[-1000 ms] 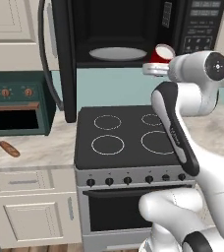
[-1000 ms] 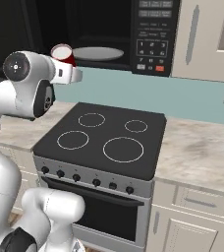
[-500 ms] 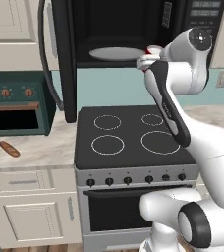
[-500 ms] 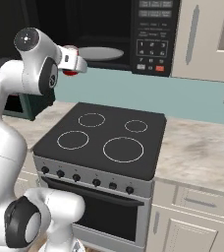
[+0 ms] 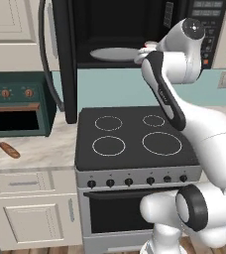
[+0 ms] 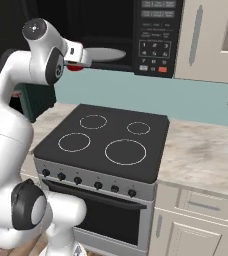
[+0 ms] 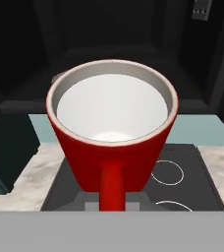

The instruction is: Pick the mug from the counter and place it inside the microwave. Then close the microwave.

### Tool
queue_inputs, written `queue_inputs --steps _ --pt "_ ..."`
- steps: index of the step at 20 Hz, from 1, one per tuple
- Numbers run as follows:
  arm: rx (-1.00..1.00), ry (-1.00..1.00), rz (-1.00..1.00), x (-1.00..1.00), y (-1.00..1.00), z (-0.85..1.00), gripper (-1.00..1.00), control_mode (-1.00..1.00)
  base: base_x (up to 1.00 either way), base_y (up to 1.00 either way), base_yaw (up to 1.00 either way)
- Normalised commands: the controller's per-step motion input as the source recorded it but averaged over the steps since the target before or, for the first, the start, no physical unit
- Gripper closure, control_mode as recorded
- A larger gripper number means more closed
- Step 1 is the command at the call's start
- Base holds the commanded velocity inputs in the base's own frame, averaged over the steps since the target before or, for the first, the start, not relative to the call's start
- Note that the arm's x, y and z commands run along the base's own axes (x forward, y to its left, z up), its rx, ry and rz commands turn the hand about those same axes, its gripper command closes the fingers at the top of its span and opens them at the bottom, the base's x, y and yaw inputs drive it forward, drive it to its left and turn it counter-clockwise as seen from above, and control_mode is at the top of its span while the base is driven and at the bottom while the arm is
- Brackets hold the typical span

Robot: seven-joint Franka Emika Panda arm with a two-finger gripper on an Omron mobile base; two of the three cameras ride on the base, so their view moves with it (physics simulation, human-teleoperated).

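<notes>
Red mug held up at the microwave's open mouth

From the left: bread lies on the counter in front of the green toaster oven; the microwave stands open (door swung left), and the tool pinches the mug, bright red, white inside, handle toward the camera, just before the turntable plate.
</notes>
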Motion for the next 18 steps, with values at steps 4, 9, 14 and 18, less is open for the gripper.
queue_inputs --steps 4,9,14,18 --pt "0.00 0.00 0.00 0.44 0.09 0.00 1.00 -1.00 0.00 0.00 0.00" --pt "0.00 0.00 0.00 0.58 0.15 0.00 1.00 -1.00 0.00 0.00 0.00" --pt "0.00 0.00 0.00 0.52 0.13 0.07 1.00 -1.00 0.00 0.00 0.00" --pt "0.00 0.00 0.00 0.48 0.14 0.01 1.00 -1.00 0.00 0.00 0.00"
